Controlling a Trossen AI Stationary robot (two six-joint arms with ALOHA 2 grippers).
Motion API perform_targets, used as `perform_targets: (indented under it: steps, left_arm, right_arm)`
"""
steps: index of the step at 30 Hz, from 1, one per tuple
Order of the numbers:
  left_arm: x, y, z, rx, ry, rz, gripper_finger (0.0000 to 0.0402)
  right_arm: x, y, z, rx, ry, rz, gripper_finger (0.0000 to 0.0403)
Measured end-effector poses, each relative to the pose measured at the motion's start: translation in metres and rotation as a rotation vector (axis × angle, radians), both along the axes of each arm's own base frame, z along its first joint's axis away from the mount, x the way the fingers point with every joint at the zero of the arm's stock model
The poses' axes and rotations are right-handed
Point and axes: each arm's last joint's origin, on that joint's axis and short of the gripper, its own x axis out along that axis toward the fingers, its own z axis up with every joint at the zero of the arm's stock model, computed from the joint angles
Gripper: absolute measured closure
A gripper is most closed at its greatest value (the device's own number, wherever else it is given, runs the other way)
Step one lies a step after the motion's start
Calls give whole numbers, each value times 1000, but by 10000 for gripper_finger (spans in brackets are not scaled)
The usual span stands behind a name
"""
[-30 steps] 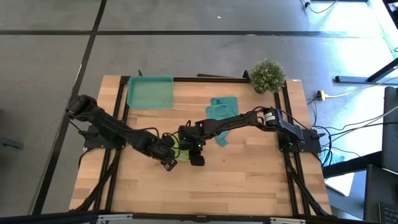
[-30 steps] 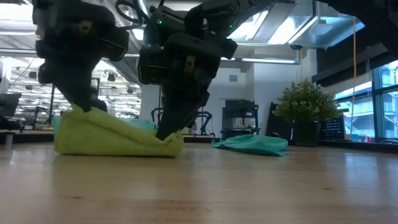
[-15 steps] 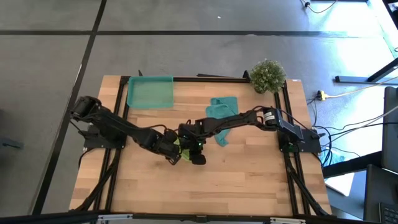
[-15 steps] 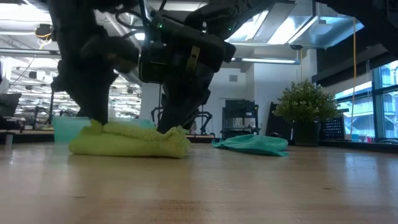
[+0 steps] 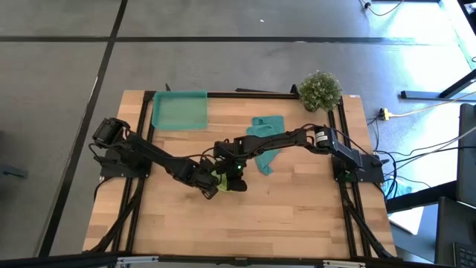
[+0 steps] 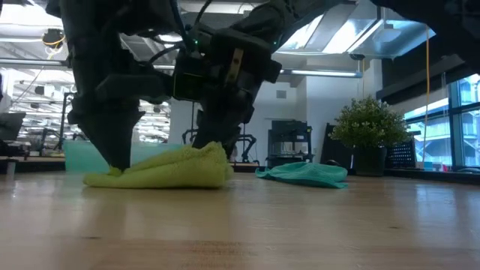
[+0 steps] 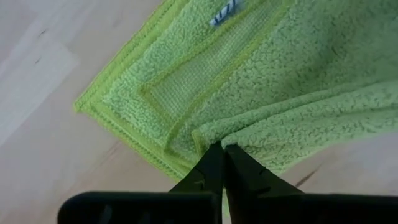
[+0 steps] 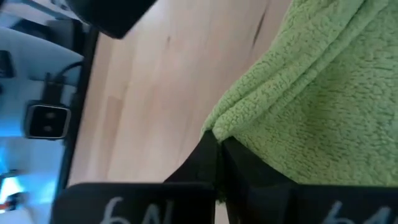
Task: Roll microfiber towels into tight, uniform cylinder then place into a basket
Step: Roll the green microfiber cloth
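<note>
Bright, even light floods the table point(image 5: 297, 216) from overhead, with blue daylight glare on the floor point(image 5: 416, 59) at far right. Low down, ceiling lights point(image 6: 330, 34) flare white and the arms go near-black.

A robotics lab or open office. A light wooden slatted table point(image 5: 282, 216) stands on grey floor; beyond it are ceiling strip lights point(image 6: 30, 49), desks and a large window point(image 6: 465, 120).

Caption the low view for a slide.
Both claws pinch the lime-green towel on the table; teal towel lies behind.
</note>
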Motion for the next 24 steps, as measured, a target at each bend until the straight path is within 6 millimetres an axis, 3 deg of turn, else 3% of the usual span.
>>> perform_targets:
  steps: [13,19,24]
  left_arm:
    - [-4,-11,-1,73,12,-150,401]
    - [-6,-15,-2,89,17,-196,401]
    - [-6,-17,-2,92,15,-247,401]
  right_arm:
    - [-4,-64,-1,236,129,-161,397]
    - [-4,-75,-28,304,238,-209,397]
    - [-2,-78,-34,223,280,-309,397]
